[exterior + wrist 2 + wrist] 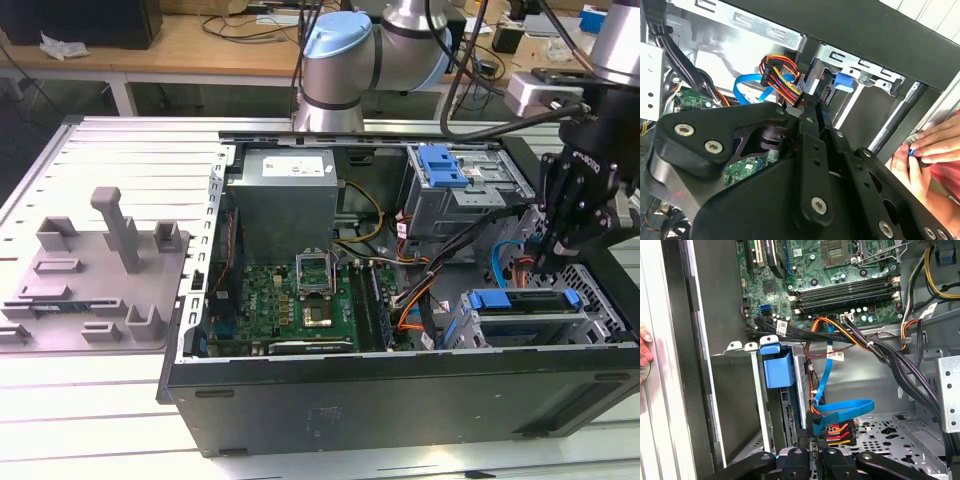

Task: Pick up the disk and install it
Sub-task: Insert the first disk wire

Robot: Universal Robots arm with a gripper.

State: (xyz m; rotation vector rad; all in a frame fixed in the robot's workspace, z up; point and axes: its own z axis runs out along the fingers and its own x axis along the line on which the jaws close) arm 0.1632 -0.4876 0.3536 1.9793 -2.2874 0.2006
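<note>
disk [525, 300] seated in cage [603, 300], label hidden | tool [546, 263] at cables [839, 429]

Exterior view overlooks case [400, 400]; both wrist views closely face disk [777, 370] [842, 82].

text: none legible | cable tags [836, 356]: print too small

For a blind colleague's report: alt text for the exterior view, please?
The robot's black hand hangs inside an open computer case at the exterior view's right, close to the disk in its blue carrier. A green motherboard lies mid-case, and a grey plastic fixture sits outside at the view's left.
</note>
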